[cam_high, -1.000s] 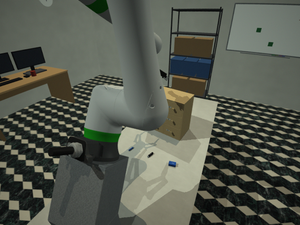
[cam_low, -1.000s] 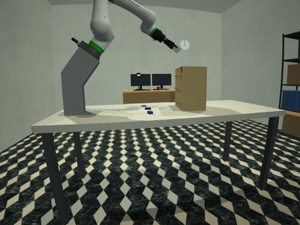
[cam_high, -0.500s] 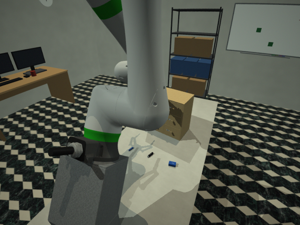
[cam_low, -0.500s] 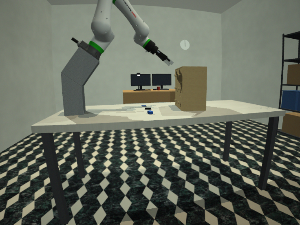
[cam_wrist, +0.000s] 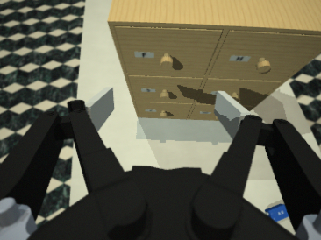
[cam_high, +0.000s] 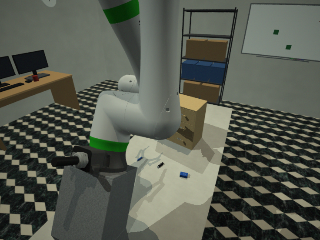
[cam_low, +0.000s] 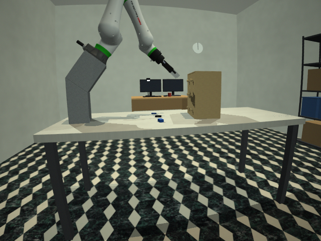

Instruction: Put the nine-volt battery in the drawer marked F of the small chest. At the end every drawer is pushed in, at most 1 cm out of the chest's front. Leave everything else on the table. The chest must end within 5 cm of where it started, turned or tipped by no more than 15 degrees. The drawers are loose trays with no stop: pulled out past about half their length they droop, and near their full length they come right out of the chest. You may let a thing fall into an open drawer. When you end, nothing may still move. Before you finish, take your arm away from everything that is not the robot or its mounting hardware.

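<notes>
The black two-finger gripper (cam_low: 175,74) (cam_wrist: 164,100), empty and spread, faces the tan wooden chest (cam_high: 198,122) (cam_low: 204,94) (cam_wrist: 210,4). The blue rectangular battery (cam_high: 183,175) (cam_low: 160,120) (cam_wrist: 277,212) lies before it; a black cylinder (cam_high: 160,165) (cam_low: 158,116) lies nearby.

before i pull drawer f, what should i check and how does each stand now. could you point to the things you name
1. Drawer F (cam_wrist: 193,41) located: ok, labelled, top left in the wrist view.
2. Drawer F pushed in: ok, its front looks flush.
3. Tool (cam_low: 175,74) (cam_wrist: 164,100) open with nothing held: ok, a wide gap between the fingers.
4. Tool on drawer F's knob (cam_wrist: 167,60): not ok, the fingertips stand short of the chest (cam_high: 201,122) (cam_low: 207,96) (cam_wrist: 210,4).
5. Chest upright: ok, standing square on the table (cam_high: 160,210) (cam_low: 120,132) (cam_wrist: 96,48).
6. Blue block (cam_high: 183,175) (cam_low: 160,120) (cam_wrist: 276,212) is the nine-volt battery: cannot tell, marking too small, though its shape suggests so.
</notes>
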